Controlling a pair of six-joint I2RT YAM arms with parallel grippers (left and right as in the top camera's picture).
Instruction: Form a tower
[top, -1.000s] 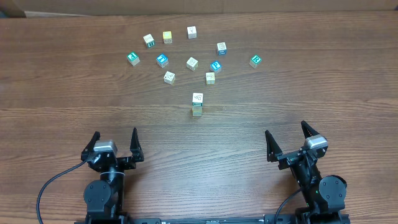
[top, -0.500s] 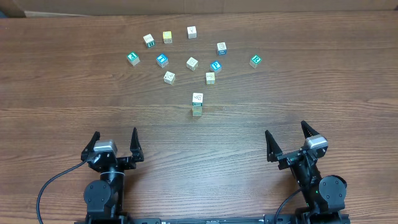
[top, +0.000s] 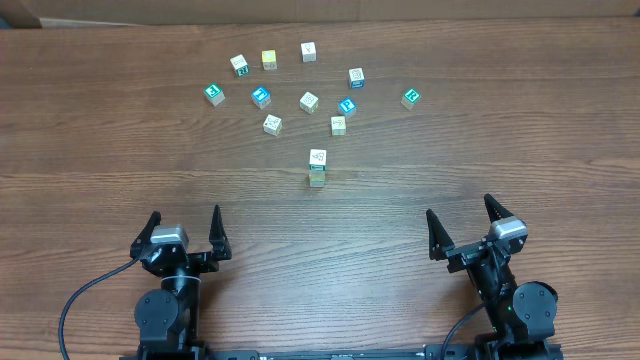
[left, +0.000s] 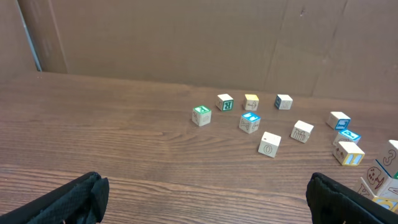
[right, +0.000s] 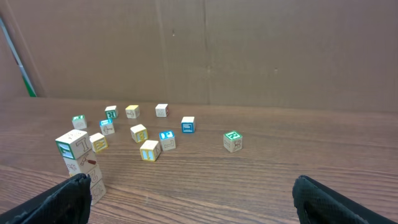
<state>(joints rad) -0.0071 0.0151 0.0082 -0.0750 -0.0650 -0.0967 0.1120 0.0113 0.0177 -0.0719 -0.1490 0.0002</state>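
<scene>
The tower (top: 317, 167) is a narrow stack of pale letter cubes near the middle of the wooden table (top: 100, 170), its top face pale. In the right wrist view the tower (right: 78, 165) stands at the left, three cubes showing, just beyond the left fingertip. In the left wrist view the tower (left: 380, 177) is cut off by the right edge. My left gripper (top: 184, 226) and right gripper (top: 460, 210) rest near the front edge, both open and empty, well short of the tower. Left gripper (left: 205, 199) and right gripper (right: 193, 199) show wide-spread black fingers.
Several loose letter cubes lie scattered behind the tower, among them a green one (top: 410, 97) at the right and a yellow one (top: 269, 59) at the back. A brown cardboard wall (right: 249, 50) closes the far side.
</scene>
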